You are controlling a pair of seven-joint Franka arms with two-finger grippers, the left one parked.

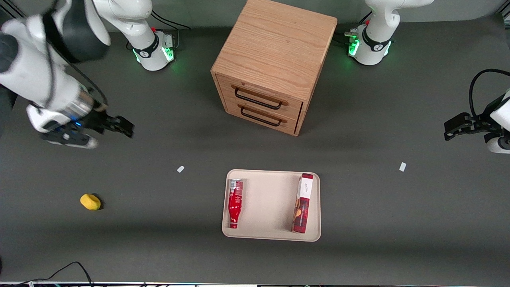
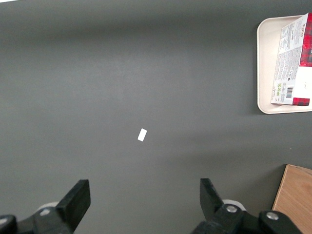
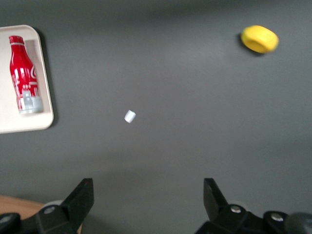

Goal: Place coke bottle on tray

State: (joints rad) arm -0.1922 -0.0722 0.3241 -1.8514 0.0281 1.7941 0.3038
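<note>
Little can go wrong now, in my judgement, because the small red plastic coke bottle with the narrow red-capped neck already lies on its side inside the flat beige rectangular tray, along the edge toward the working arm's end of the tabletop, its cap pointing toward the front camera. The main risk you should watch is a round bottle on its side: a bump to the tray, or a low sweep of the arm across it, could set the bottle rolling over the low rim. It lies well apart from the long red-and-white rectangular box on the same tray, toward the parked arm's end, so the two should not knock each other unless the tray is jolted. The right arm's black two-finger gripper hangs above bare tabletop toward the working arm's end, well apart from the tray, with the jaws spread and holding nothing; the wrist view shows the gap between the dark fingers clearly. A small yellow rounded object lies on the tabletop nearer the front camera than the jaws, and you risk nudging it only if the arm drops low there. The wooden two-drawer cabinet stands farther from the camera than the tray.
</note>
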